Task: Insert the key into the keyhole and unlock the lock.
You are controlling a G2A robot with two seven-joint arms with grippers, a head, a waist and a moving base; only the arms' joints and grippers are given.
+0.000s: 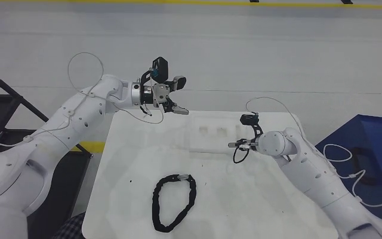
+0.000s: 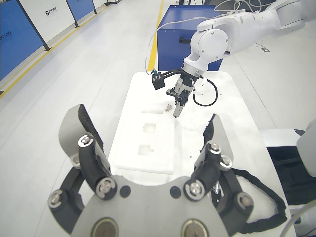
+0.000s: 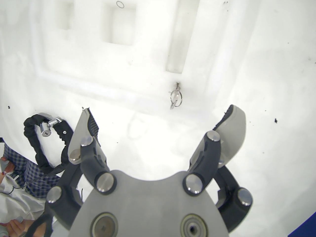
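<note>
Gaping jaws on left gripper (image 2: 148, 114) and right gripper (image 3: 158, 109), key (image 3: 175, 97) seemingly at foam block's (image 3: 150, 25) edge

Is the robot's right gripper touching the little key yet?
Apart. The right wrist view shows the key lying on the foam block, with bare white between it and both open fingers of the right gripper.

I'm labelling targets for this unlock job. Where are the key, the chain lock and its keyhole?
key (image 3: 175, 97), right wrist view, on its ring.
chain lock (image 1: 156, 206), top view, on the black sleeve.
keyhole (image 3: 46, 132), right wrist view, on the metal end face.
</note>
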